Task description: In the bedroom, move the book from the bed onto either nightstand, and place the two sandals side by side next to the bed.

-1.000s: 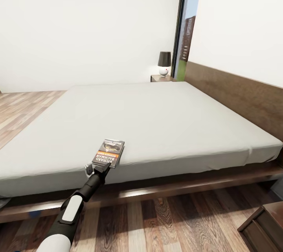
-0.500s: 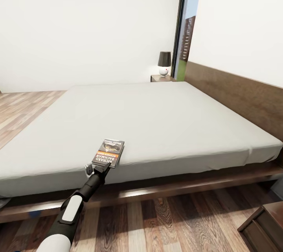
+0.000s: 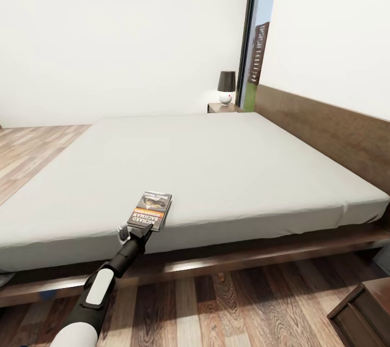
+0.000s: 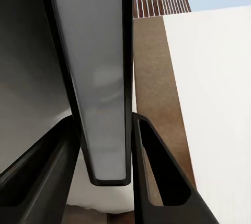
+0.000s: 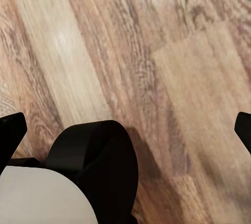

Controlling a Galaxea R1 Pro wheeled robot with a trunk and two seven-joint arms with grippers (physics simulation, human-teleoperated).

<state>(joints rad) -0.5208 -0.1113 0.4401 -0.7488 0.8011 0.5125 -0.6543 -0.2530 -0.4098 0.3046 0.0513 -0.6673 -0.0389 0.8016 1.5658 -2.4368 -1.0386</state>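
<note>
The left end effector (image 3: 142,229) pinches the paperback book (image 3: 150,210) at the bed (image 3: 227,174) edge. It looks thin, light and stiff, so gripping its near edge suits it.

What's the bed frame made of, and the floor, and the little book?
The bed frame looks like dark polished wood, with faint grain and sheen. The floor looks like glossy wood planks with knots. The book seems to be paper with a printed cover.

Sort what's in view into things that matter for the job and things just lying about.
Job: book, held edge-on between the left gripper jaws; bed; nightstand; far nightstand.
Lying about: lamp; window.
</note>
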